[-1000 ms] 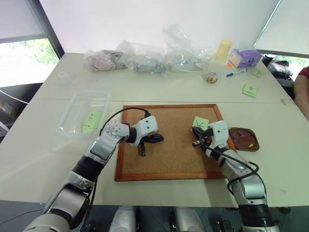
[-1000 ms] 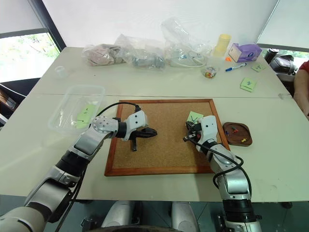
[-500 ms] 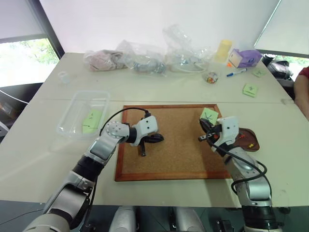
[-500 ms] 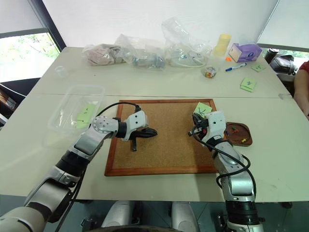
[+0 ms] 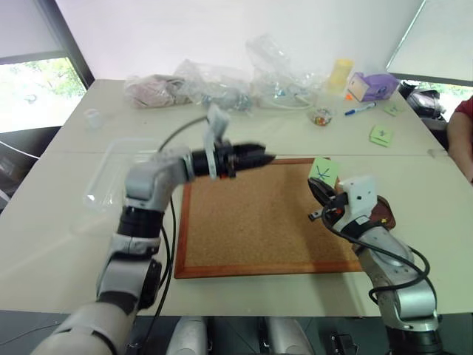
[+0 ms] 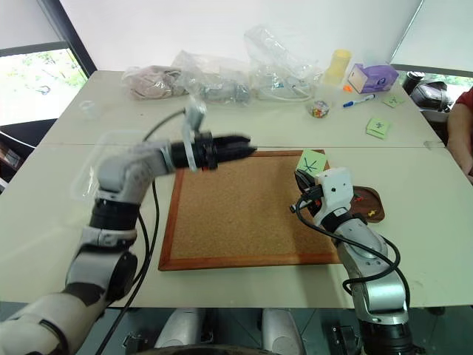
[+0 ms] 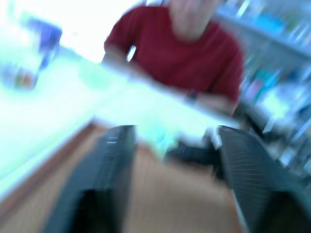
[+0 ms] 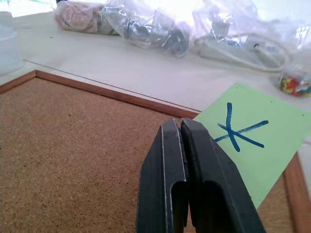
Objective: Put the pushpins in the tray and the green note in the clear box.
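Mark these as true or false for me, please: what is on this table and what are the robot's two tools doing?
1. The green note with the X scribble sits at the far right corner of the cork board. True.
2. The right tool has its fingers spread wide. False: they are pressed together.
3. The left tool is open. True: its fingers stand apart.
4. The brown tray lies left of the cork board. False: it lies on the right side, behind the right arm.
5. The cork board is covered with pinned notes. False: its surface is bare apart from the one note at the corner.
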